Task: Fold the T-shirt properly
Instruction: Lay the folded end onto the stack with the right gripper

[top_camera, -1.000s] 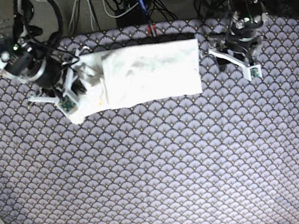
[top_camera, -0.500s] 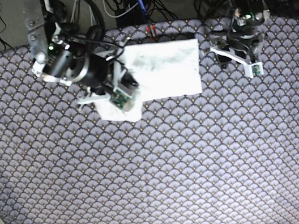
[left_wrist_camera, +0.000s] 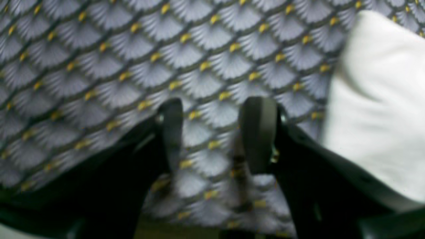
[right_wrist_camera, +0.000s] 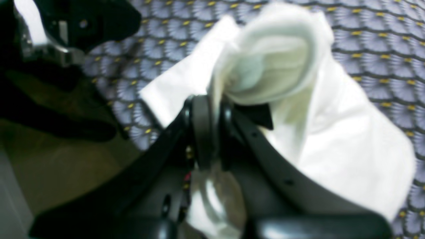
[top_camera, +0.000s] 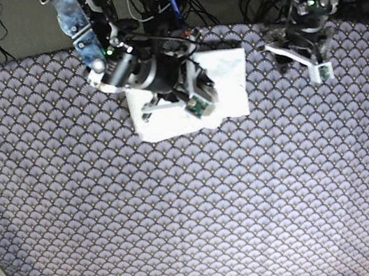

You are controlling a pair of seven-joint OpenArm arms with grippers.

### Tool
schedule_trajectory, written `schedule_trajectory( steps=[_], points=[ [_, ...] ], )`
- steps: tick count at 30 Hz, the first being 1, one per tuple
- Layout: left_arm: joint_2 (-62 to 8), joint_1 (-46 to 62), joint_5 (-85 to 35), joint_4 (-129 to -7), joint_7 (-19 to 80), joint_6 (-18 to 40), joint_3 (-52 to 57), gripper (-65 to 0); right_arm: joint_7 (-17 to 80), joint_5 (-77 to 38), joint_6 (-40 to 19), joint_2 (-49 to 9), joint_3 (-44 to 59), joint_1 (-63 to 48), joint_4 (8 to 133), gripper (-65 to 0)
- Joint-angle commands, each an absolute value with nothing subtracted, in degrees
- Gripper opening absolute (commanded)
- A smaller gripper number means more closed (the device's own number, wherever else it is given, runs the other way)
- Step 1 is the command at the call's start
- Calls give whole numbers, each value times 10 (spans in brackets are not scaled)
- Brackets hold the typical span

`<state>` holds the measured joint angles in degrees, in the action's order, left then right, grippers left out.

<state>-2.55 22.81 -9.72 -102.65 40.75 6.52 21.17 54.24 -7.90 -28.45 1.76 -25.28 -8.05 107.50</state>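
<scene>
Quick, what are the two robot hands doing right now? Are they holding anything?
Left end effector: open, holding nothing, above the cloth.
Right end effector: closed, pinching a fold of the shirt.

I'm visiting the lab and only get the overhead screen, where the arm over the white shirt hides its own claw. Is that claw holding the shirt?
Observer: Yes. In its wrist camera the right gripper is pinched shut on a bunched fold of the T-shirt, lifted above the cloth lying flat.
Visitor: And the other arm, off to the side?
Observer: The left gripper is open and holds nothing; only the patterned tablecloth shows between its fingers.
Visitor: Is it touching the shirt?
Observer: No. The shirt's edge lies just beside one finger, with tablecloth showing between them.
</scene>
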Motion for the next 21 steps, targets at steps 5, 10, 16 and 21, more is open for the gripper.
schedule_trajectory(
  steps=[5,10,16,21],
  points=[
    [-32,224,-101,-1039,395,65,244,-347,528,-86,-284,36,-252,-58,1036,-650],
    [-34,225,-159,-1039,395,65,295,-347,528,-86,-284,51,-255,-44,1019,-650],
    [-59,237,-202,-1036,395,65,313,-347,531,-86,-284,54,-285,-34,1006,-604],
    [-73,245,-216,-1038,395,65,317,-347,533,-86,-284,65,-285,-28,975,-462]
  ],
)
